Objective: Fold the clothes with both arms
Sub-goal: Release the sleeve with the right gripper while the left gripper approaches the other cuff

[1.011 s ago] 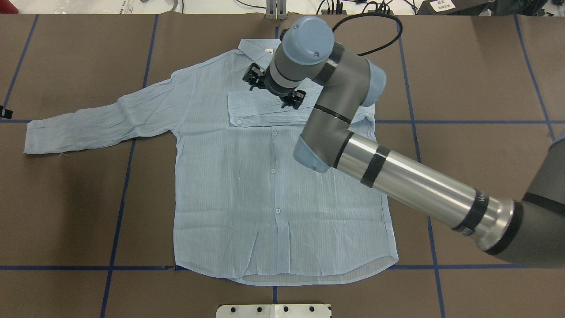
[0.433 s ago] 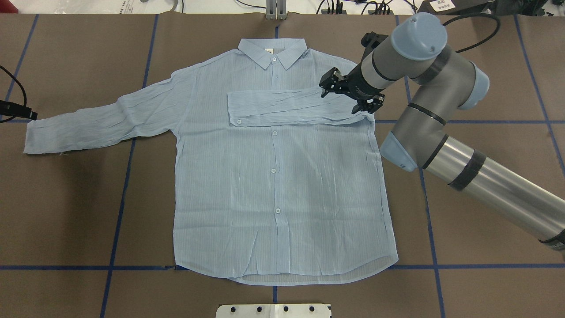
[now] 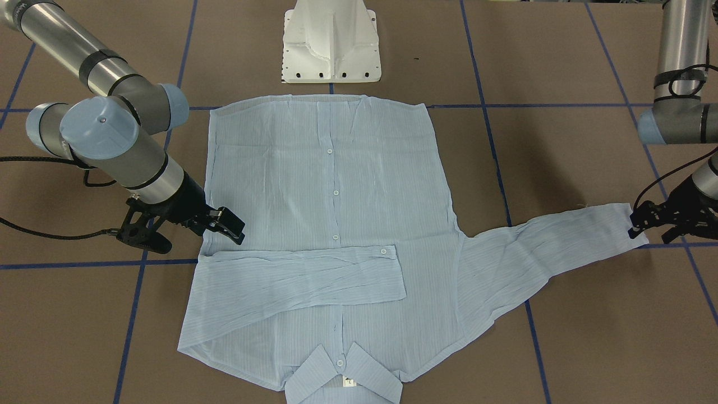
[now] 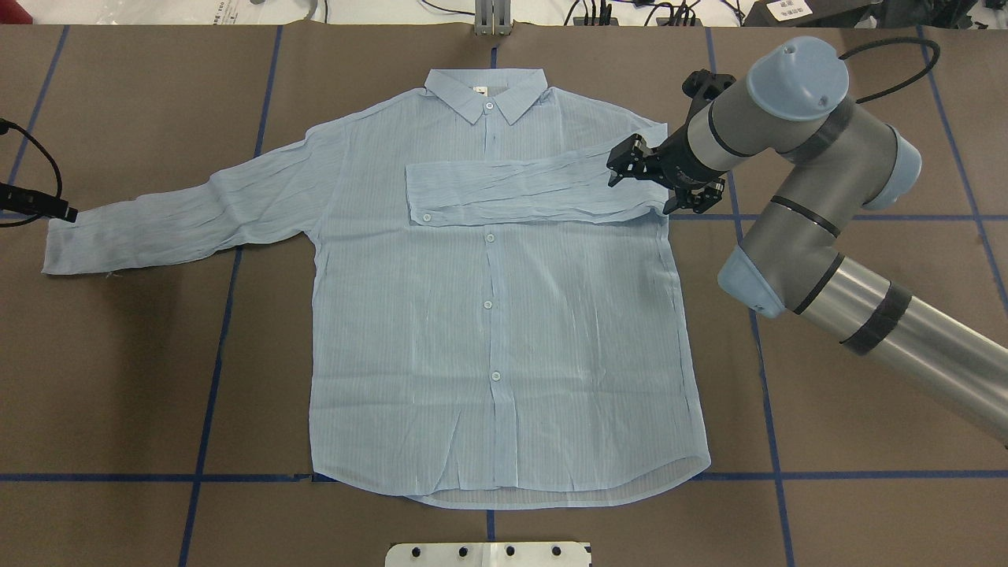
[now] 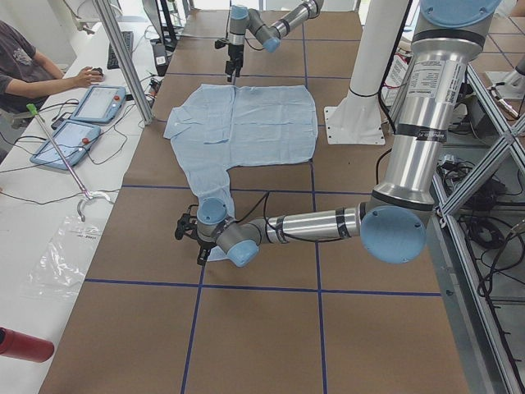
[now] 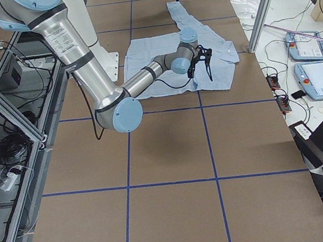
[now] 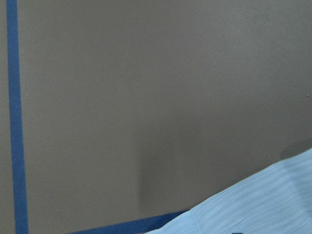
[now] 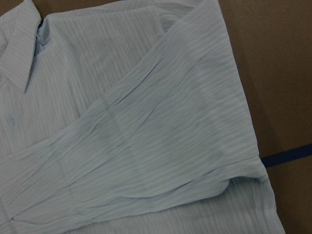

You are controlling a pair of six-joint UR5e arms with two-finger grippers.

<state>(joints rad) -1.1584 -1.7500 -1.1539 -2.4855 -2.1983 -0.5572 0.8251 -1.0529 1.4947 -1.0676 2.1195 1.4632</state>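
Overhead exterior: one sleeve (image 4: 512, 193) lies folded across the shirt (image 4: 488, 339). The right gripper (image 4: 660, 183) is empty, jaws wide. The left gripper (image 3: 638, 223) is at the outstretched cuff (image 4: 67, 244), jaws unreadable; it should probably grasp that next.

Shirt (image 4: 488, 331): thin woven cloth, matt, fine stripes, crinkled all over, sleeve creased too. Buttons (image 4: 488, 304): small, smooth, plastic-looking. Table (image 4: 866, 118): brown paper-like cover, matt and flat, with seams between sheets. Grid lines (image 4: 213, 378): blue tape, matt. Right arm (image 4: 945, 354): silver metal tube with soft sheen, black bands, dull grey joint housings, smooth light-blue plastic-looking caps. Right gripper (image 4: 641, 196) and left gripper (image 3: 653, 227): black, matt. Cable (image 3: 45, 235): black, rubbery look. Pedestal (image 3: 331, 45): white, smooth painted finish.
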